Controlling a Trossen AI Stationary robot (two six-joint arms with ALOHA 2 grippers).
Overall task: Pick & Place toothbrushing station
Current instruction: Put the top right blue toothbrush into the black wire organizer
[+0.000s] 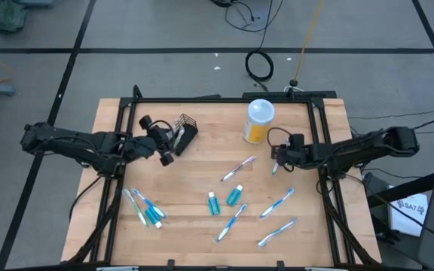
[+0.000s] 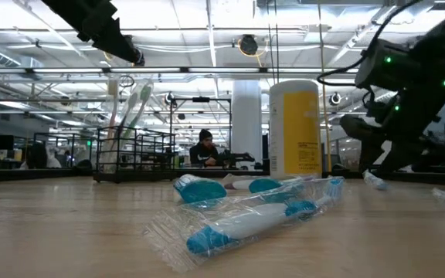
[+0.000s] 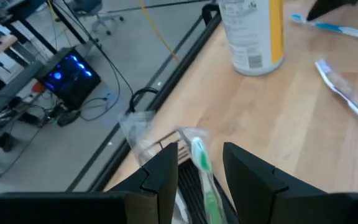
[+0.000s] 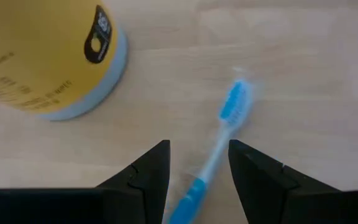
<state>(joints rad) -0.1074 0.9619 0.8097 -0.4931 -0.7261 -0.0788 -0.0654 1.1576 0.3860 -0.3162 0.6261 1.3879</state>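
The black wire-mesh basket (image 1: 187, 126) stands at the table's far left, with wrapped toothbrushes (image 2: 134, 108) upright in it. My left gripper (image 1: 170, 143) hovers open just above them. In its wrist view (image 3: 201, 165), a wrapped green-and-white toothbrush (image 3: 199, 155) shows between the fingers, apparently untouched. My right gripper (image 1: 276, 156) is open and low over the table. Its fingers stand on either side of a blue-and-white toothbrush (image 4: 225, 121) that lies flat on the wood. Two teal tubes (image 1: 234, 196) and several more toothbrushes (image 1: 277, 202) lie loose near the table's front.
A yellow canister with a white lid (image 1: 258, 120) stands upright at the far middle, close to my right gripper. A cluster of toothbrushes and a tube (image 1: 145, 209) lies at the near left. A wrapped toothbrush (image 2: 246, 220) lies close to the low camera. A black frame rail (image 1: 224, 99) edges the table.
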